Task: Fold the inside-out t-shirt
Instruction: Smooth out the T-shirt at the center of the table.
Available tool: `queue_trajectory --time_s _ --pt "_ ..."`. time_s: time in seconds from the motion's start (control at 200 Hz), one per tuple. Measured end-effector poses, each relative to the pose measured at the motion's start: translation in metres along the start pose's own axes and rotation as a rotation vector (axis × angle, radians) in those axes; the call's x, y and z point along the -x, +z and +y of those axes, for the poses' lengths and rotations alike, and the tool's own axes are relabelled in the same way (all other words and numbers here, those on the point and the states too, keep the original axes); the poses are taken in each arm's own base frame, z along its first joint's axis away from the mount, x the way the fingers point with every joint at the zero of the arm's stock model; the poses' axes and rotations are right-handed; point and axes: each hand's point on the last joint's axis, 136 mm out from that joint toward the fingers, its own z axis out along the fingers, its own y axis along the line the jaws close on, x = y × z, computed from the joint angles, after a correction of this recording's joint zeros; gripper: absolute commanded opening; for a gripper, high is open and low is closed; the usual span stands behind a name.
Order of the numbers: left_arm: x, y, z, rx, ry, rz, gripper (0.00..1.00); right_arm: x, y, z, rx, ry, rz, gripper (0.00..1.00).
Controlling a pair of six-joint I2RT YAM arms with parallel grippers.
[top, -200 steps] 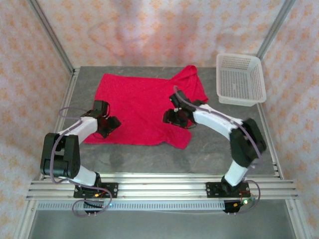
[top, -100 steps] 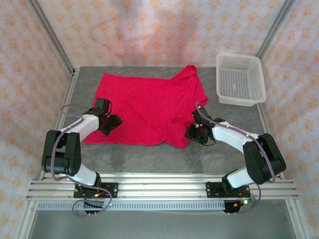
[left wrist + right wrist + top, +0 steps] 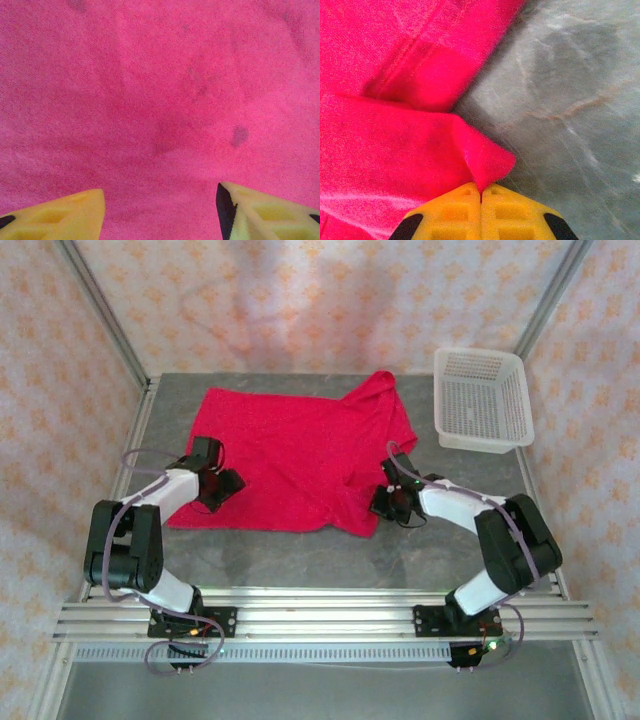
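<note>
We are watching the inside-out t-shirt [image 3: 290, 455] lying spread across the middle of the grey bench [image 3: 430, 555]. Its far side is running close to the far edge. A bunched sleeve is pointing toward the far right corner, where a white mesh basket [image 3: 483, 400] is sitting. The left tool [image 3: 222, 485] is poised released over the shirt's left side, near the bench's left edge, its yellow fingers [image 3: 60, 212] standing apart above flat red cloth. The right tool [image 3: 388, 502] is clenched, pinching a folded corner at the shirt's near right, with bare bench showing just beside it.
</note>
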Motion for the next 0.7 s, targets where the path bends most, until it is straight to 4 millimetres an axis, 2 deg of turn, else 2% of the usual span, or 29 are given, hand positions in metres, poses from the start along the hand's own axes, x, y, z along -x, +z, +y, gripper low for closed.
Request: queue_trajectory --time_s 0.08,0.23,0.285,0.31,0.335,0.39,0.445,0.48,0.615,0.701 --pt "0.003 0.004 0.003 0.022 -0.004 -0.006 0.62 -0.005 -0.026 -0.008 -0.033 -0.013 -0.019 0.0" --pt "0.003 0.015 0.012 0.068 -0.013 0.008 0.62 -0.023 -0.104 -0.013 0.026 -0.022 -0.122 0.0" --pt "0.006 0.014 0.011 0.07 -0.014 0.001 0.62 -0.036 -0.124 -0.018 0.065 -0.018 -0.144 0.0" --pt "0.008 0.014 0.01 0.068 -0.014 -0.003 0.62 -0.045 -0.132 -0.019 0.088 -0.012 -0.145 0.06" --pt "0.008 0.014 0.01 0.068 -0.014 -0.003 0.62 -0.053 -0.138 -0.022 0.108 -0.002 -0.14 0.15" --pt "0.007 0.015 0.01 0.071 -0.014 -0.001 0.62 -0.071 -0.145 -0.027 0.148 0.019 -0.119 0.44" --pt "0.007 0.015 0.01 0.071 -0.014 -0.001 0.62 -0.089 -0.15 -0.033 0.193 0.047 -0.096 0.61" --pt "0.007 0.015 0.01 0.071 -0.014 -0.001 0.62 -0.1 -0.151 -0.037 0.222 0.07 -0.078 0.67" --pt "0.006 0.013 0.012 0.077 -0.014 0.006 0.62 -0.12 -0.155 -0.049 0.269 0.147 -0.061 0.68" --pt "0.003 0.01 0.014 0.085 -0.013 0.014 0.62 -0.118 -0.153 -0.05 0.258 0.177 -0.062 0.58"
